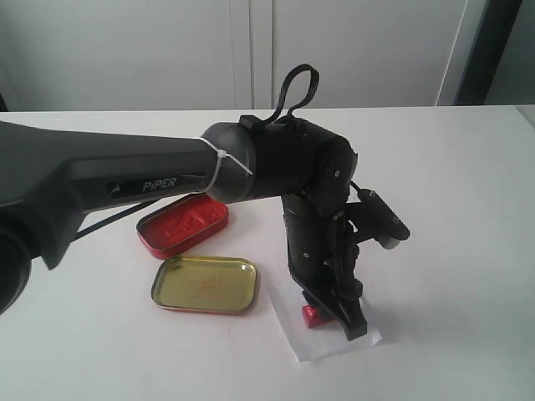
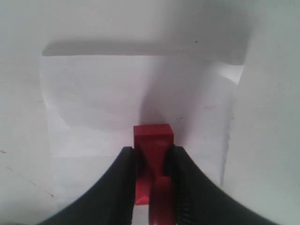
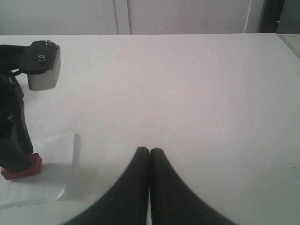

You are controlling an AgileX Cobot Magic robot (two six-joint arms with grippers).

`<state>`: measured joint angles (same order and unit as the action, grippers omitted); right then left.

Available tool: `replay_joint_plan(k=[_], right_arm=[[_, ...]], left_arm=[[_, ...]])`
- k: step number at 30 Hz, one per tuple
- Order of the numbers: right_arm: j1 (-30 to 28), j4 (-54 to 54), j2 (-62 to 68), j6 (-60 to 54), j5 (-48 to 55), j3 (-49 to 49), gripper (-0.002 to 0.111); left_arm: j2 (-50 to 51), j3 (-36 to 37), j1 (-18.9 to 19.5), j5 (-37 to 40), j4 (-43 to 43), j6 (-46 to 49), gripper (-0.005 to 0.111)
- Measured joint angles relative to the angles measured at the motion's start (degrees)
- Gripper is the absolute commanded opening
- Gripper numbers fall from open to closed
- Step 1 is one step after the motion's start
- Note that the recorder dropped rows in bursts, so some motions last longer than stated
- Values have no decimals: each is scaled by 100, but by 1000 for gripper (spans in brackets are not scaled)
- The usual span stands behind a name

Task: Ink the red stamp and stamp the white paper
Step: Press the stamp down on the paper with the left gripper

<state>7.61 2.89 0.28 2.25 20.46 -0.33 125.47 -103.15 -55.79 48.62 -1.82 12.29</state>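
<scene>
White table (image 1: 451, 167) fills the scene, with pale cabinet doors behind it. At the left lies the oval red tin (image 1: 182, 225) with its ink pad, and just in front of it the open gold tin (image 1: 205, 285). Further right, the left gripper (image 1: 333, 311) has its jaws closed on the red stamp (image 2: 153, 136), whose base rests on the white paper (image 2: 103, 103). The right gripper (image 3: 149, 154) hovers over bare table, fingers pressed together, holding nothing.
</scene>
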Motion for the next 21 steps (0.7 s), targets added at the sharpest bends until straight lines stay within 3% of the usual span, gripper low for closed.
replay_joint_plan(k=[21], right_arm=[[0, 0, 0, 0, 0, 0, 0]], left_arm=[[157, -73, 0, 36, 66, -45, 0]])
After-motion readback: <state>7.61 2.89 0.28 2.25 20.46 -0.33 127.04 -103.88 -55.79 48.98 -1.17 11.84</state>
